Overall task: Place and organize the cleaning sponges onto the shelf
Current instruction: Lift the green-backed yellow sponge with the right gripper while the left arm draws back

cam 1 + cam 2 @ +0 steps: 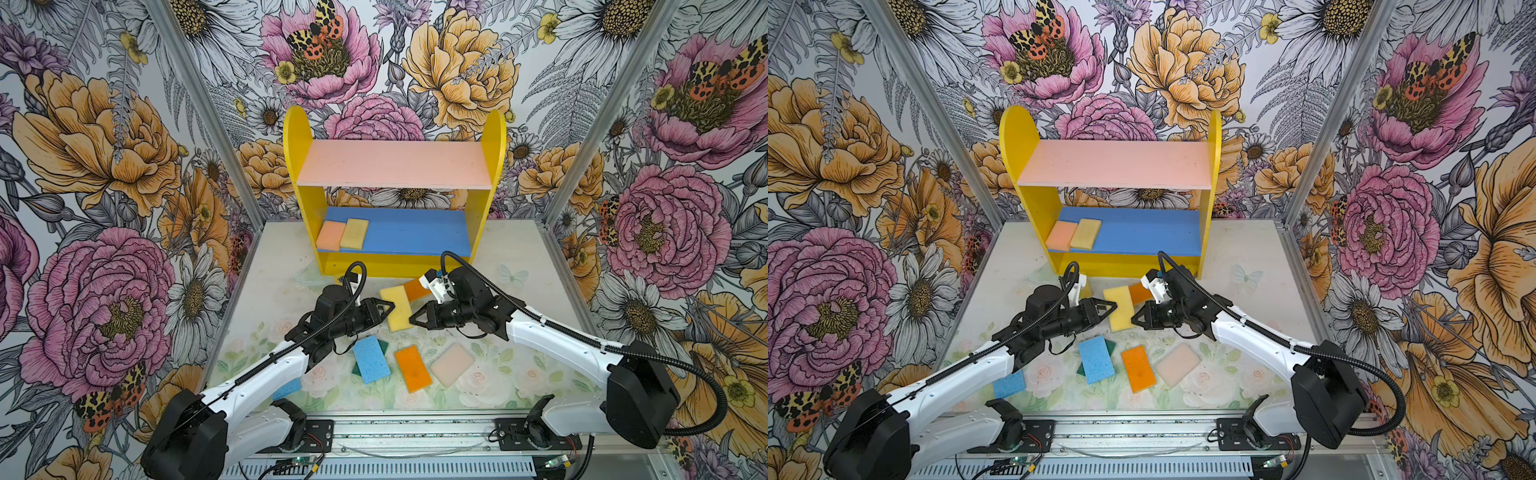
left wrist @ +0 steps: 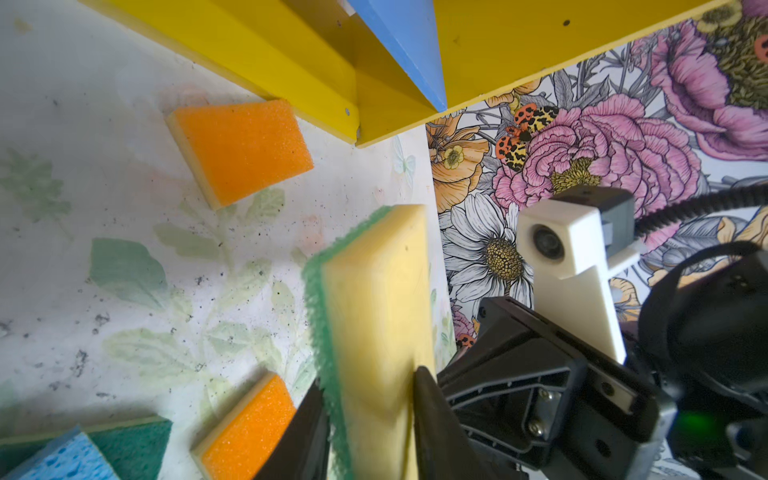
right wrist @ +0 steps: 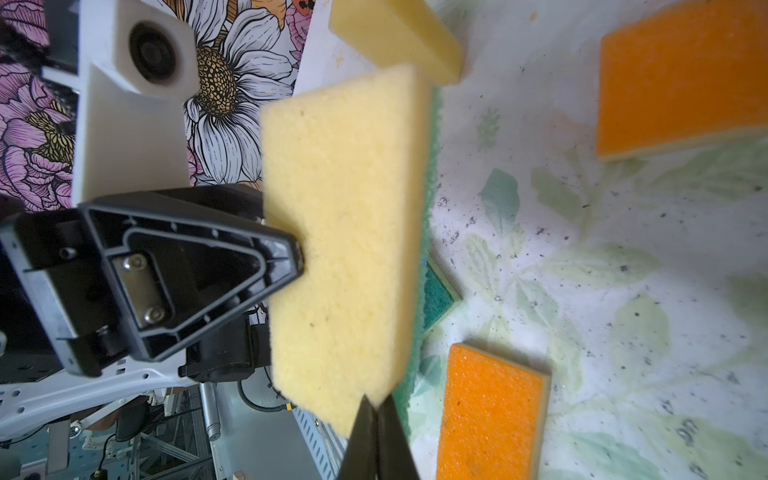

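1. Left grips one yellow sponge (image 1: 398,309), centre frame: left gripper (image 2: 368,399) pinches its faces, right gripper (image 3: 376,409) is shut and empty by a corner.
2. The shelf (image 1: 291,166) holds two, a peach sponge (image 1: 330,235) and a pale-yellow sponge (image 1: 354,234), at the left of the blue board (image 1: 415,232).
3. About six loose sponges (image 1: 412,368) lie on the table (image 1: 498,291). Early days, I'd say.

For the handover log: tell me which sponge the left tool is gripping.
The yellow sponge with the green back, clamped by the left tool. The others lie loose on the table or shelf.
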Controlling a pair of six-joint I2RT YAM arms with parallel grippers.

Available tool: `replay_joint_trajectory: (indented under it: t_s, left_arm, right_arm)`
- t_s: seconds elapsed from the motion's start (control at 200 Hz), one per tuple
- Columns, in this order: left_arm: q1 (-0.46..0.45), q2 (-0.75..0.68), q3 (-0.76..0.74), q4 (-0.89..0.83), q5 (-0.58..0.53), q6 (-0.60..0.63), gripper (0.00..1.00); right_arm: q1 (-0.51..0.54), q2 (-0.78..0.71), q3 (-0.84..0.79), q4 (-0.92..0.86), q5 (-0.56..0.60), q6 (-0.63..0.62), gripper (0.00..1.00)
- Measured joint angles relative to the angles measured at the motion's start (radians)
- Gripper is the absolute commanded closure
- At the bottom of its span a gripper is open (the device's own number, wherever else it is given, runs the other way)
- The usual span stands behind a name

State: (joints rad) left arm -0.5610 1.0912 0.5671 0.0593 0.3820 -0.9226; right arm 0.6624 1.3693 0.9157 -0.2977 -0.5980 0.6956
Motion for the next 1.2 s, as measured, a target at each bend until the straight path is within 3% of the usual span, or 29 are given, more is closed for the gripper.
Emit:
replay_joint_trajectory:
  t_s: [0.175, 0.245, 0.33, 0.455, 0.59, 0.77, 0.81, 0.885, 1.06, 1.11, 1.201]
  left_arm:
    - [0.0, -0.001, 0.003, 0.01, 0.003, 0.002, 0.94]
    - [0.006, -0.008, 0.003, 0.011, 0.009, 0.001, 0.94]
    - [0.02, -0.025, 0.003, 0.015, 0.024, -0.007, 0.95]
    - [0.047, -0.045, 0.003, 0.028, 0.041, -0.019, 0.94]
    - [0.055, -0.051, 0.003, 0.036, 0.053, -0.022, 0.94]
    - [0.063, -0.052, 0.003, 0.04, 0.056, -0.022, 0.93]
    - [0.069, -0.054, 0.003, 0.04, 0.057, -0.022, 0.87]
    - [0.077, -0.062, 0.003, 0.034, 0.058, -0.023, 0.55]
    - [0.12, -0.112, 0.022, -0.119, 0.038, 0.01, 0.14]
    - [0.135, -0.151, 0.035, -0.188, 0.015, 0.035, 0.07]
    - [0.172, -0.245, 0.057, -0.314, -0.041, 0.061, 0.05]
  right_arm:
    - [-0.003, 0.0, 0.0, 0.0, -0.027, 0.014, 0.52]
    - [-0.003, 0.0, 0.0, 0.004, -0.044, 0.024, 0.45]
    - [-0.009, 0.0, 0.0, 0.014, -0.068, 0.042, 0.44]
    - [-0.009, 0.0, -0.012, 0.085, -0.108, 0.088, 0.47]
    - [-0.01, 0.0, -0.046, 0.206, -0.15, 0.164, 0.58]
    - [-0.014, 0.0, -0.063, 0.269, -0.168, 0.216, 0.84]
    - [-0.014, 0.0, -0.063, 0.275, -0.167, 0.224, 0.89]
    - [-0.016, 0.0, -0.063, 0.277, -0.166, 0.228, 0.91]
    - [-0.02, 0.002, -0.053, 0.266, -0.136, 0.224, 0.91]
    - [-0.025, 0.014, -0.03, 0.255, -0.122, 0.226, 0.91]
    - [-0.038, 0.065, 0.038, 0.251, -0.079, 0.23, 0.91]
